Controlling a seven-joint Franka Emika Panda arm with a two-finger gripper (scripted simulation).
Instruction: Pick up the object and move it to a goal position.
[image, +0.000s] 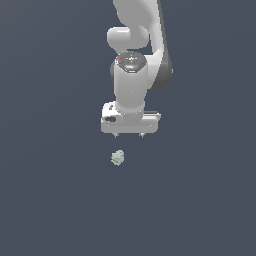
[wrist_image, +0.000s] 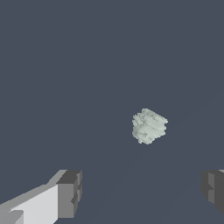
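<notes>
The object is a tiny pale grey-green lumpy chunk lying on the dark grey floor. It also shows in the wrist view. My gripper hangs above it on the white arm, pointing down, a little toward the exterior view's right of the chunk. Its two short fingertips stand apart, so it is open and empty. In the wrist view the gripper shows as two grey finger pads wide apart, with the chunk lying beyond them and touching neither.
The plain dark grey floor fills both views. The white robot arm rises behind the gripper at the top of the exterior view.
</notes>
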